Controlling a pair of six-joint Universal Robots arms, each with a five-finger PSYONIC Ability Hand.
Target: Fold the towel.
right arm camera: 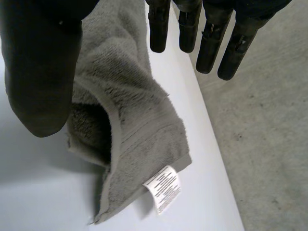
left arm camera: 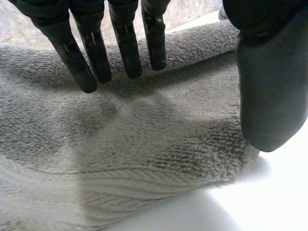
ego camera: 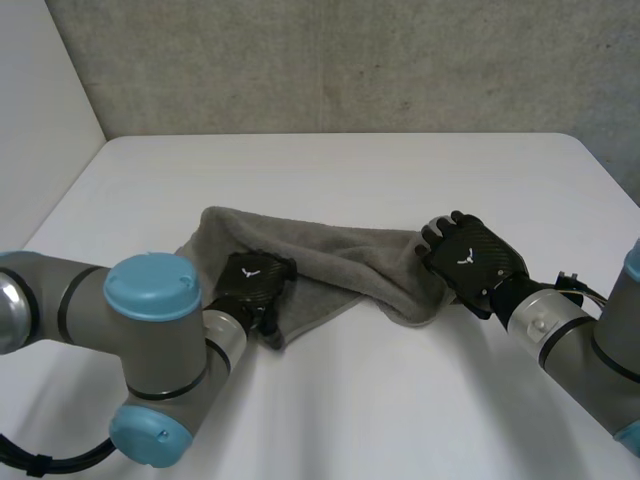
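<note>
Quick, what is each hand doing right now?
Left hand: open, fingers straight over the towel.
Right hand: open, fingers straight, towel end by its thumb.

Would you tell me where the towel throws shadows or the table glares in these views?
Head view: even light, faint shadow along the towel. Left wrist view: the white table glares beside it. Right wrist view: the fold by the label is dark.
</note>
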